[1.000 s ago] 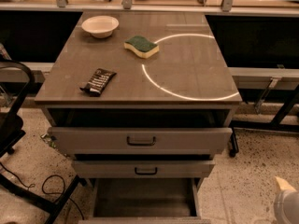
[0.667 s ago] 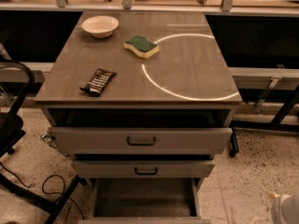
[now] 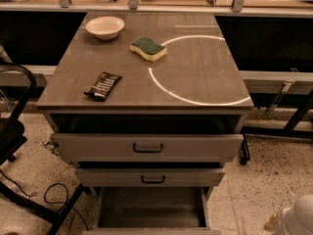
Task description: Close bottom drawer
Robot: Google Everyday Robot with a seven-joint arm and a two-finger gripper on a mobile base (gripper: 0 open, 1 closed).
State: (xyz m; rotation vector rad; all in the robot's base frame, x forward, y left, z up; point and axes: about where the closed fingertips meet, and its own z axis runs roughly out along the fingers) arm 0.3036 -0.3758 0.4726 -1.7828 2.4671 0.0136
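Observation:
The grey cabinet (image 3: 146,89) has three drawers, all pulled out. The bottom drawer (image 3: 151,208) is out the farthest. Its dark plain inside shows, and its front runs along the lower edge of the view with the handle out of sight. The middle drawer (image 3: 151,178) and the wide top drawer (image 3: 146,148) are out less, each with a small dark handle. My gripper (image 3: 295,218) shows as a white body in the lower right corner, over the floor to the right of the bottom drawer and apart from it.
On the cabinet top lie a white bowl (image 3: 104,27), a green and yellow sponge (image 3: 148,48), a dark snack packet (image 3: 102,85) and a bright ring of light. A black chair (image 3: 12,131) and a floor cable (image 3: 54,195) are at the left. Black frame legs (image 3: 298,116) stand at the right.
The white gripper in the lower right corner has shifted a little to the left, toward the cabinet. The drawers and the things on top have not moved.

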